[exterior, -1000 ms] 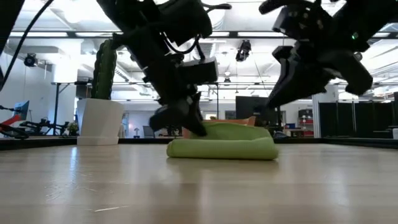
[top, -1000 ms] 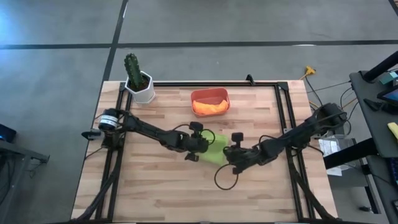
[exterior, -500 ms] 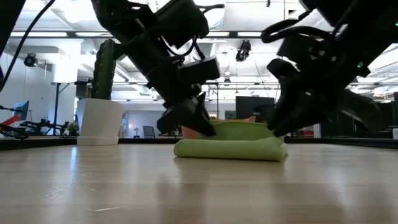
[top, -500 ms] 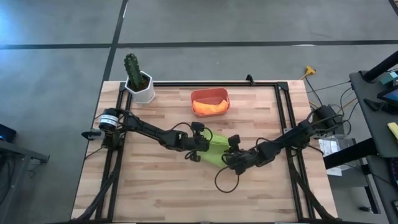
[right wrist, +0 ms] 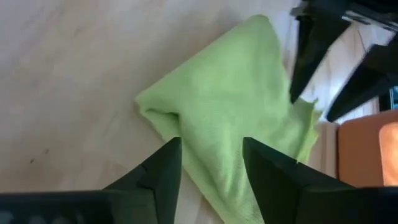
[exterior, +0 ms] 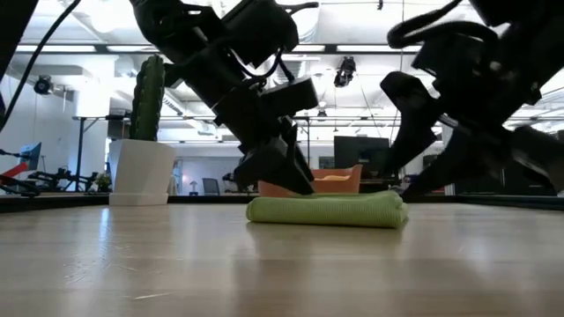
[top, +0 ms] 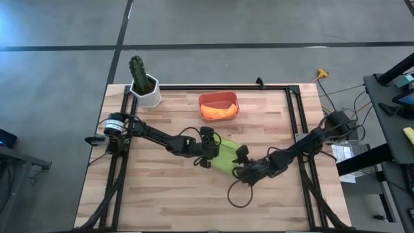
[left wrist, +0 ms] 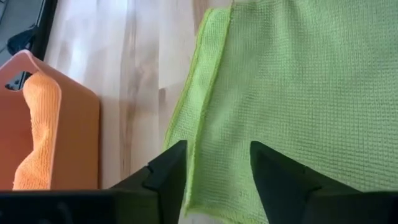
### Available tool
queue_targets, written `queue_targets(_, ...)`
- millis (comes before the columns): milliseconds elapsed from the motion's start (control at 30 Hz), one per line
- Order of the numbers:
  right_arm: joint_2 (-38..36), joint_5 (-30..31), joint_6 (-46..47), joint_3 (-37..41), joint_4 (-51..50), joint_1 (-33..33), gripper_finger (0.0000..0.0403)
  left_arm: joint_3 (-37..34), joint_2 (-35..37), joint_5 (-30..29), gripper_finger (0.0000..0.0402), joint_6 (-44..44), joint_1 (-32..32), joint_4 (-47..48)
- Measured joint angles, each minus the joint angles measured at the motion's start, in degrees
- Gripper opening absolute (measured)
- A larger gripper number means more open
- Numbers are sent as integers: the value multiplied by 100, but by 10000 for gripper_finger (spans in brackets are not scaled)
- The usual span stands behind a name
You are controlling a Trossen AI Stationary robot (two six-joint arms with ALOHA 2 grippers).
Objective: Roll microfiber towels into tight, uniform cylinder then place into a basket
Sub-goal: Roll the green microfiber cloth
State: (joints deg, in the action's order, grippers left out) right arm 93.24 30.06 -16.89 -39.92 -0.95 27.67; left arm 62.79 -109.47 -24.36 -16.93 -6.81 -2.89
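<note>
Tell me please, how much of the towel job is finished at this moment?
Done: the orange towel lies in the basket. In hand: the green towel lies folded flat on the table, not a tight cylinder; the left gripper and right gripper stand open over its two ends. Left: rolling it and placing it in the basket.

Towel (top: 226, 154) mid-table between claws (basket (top: 218, 106) behind, cactus pot (top: 145, 84) back-left).

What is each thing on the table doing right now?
green towel: folded flat on the table, not rolled
orange towel: lying in the basket
basket: upright, holding the orange towel
left gripper: open over the green towel
right gripper: open over the green towel
cactus pot: upright at a table corner
</note>
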Motion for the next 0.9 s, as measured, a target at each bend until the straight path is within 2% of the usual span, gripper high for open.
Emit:
queue_targets(133, 184, 15, -155, -2, 19, 47, 138, -19, 27, -11, 170, -44, -32, 105)
queue_targets(367, 329, 8, -77, -1, 56, 115, 107, -105, 395, 5, 171, -50, -191, 887)
queue_targets(500, 285, 14, -140, -2, 264, 238, 106, -356, 652, 388, 171, -195, -322, 975)
queue_targets(633, 294, 129, -441, -4, 380, 382, 115, -729, 859, 787, 171, -803, -509, 743)
queue_targets(800, 329, 103, -830, -4, 627, 388, 137, -1340, 942, 1585, 171, -1608, -612, -691)
queue_targets(900, 323, 3, -835, -4, 755, 378, 162, -1510, 913, 1655, 171, -1648, -640, -1021)
